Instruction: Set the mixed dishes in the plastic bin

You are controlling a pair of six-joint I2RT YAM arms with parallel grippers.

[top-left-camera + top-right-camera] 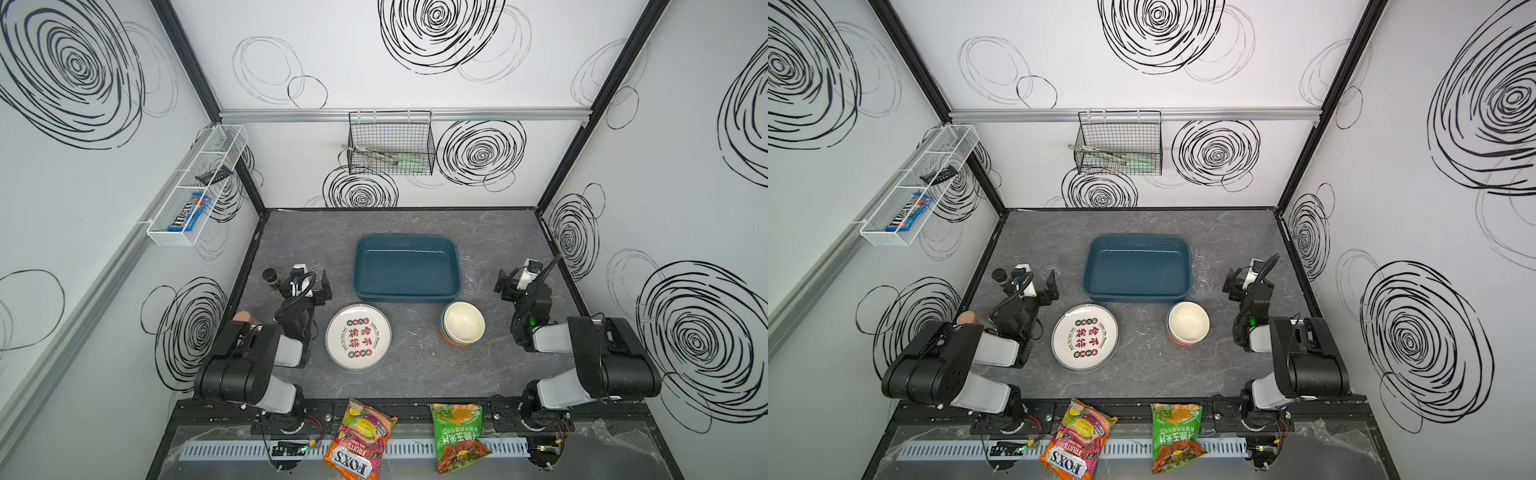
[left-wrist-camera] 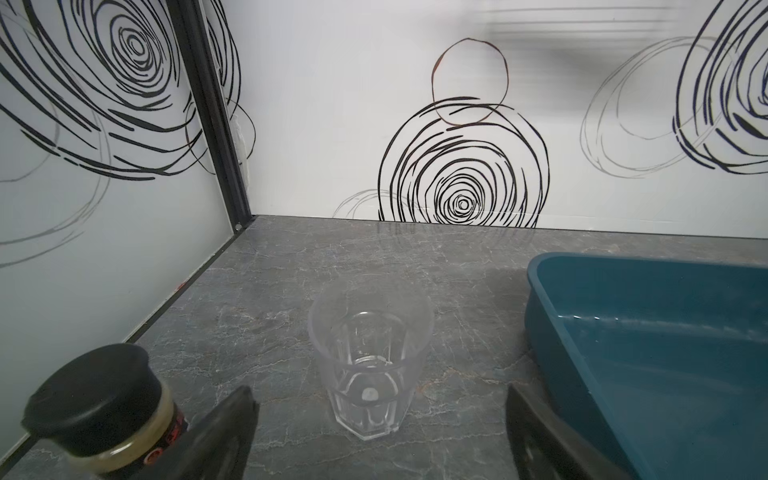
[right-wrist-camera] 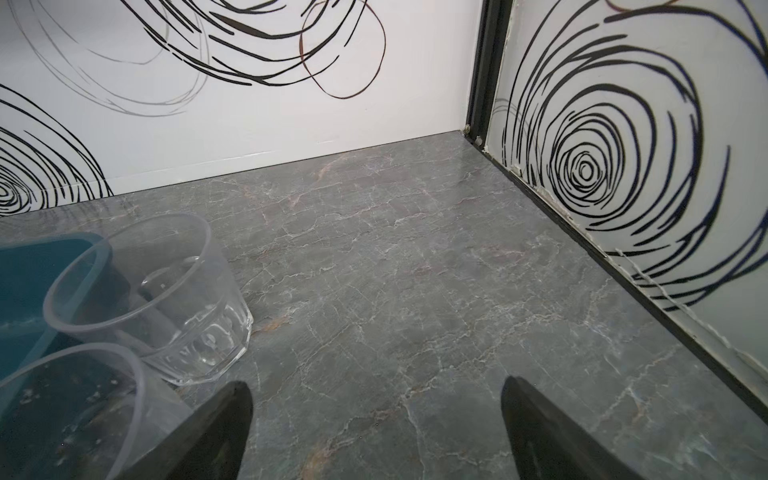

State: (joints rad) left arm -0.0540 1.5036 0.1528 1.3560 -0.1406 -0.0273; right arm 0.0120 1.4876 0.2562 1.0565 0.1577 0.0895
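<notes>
The dark teal plastic bin (image 1: pixel 406 270) (image 1: pixel 1137 268) stands empty at the table's middle back. In front of it lie a white plate with red and green characters (image 1: pixel 358 337) and a stack of bowls (image 1: pixel 462 323), cream on top. A clear faceted cup (image 2: pixel 370 365) stands just ahead of my open left gripper (image 2: pixel 378 390) (image 1: pixel 323 286), untouched. Two more clear cups (image 3: pixel 166 299) (image 3: pixel 70 411) stand by the bin's right wall (image 3: pixel 25 274), to the side of my open right gripper (image 3: pixel 374 384) (image 1: pixel 500 286), which has only bare table between its fingers.
A dark-capped spice jar (image 2: pixel 104 403) stands close beside my left gripper, and a cork-topped jar (image 1: pixel 245 318) shows behind the left arm. Two snack bags (image 1: pixel 361 440) (image 1: pixel 457 440) lie at the front edge. A black wire basket (image 1: pixel 390 145) and a white mesh basket (image 1: pixel 195 187) hang on the walls.
</notes>
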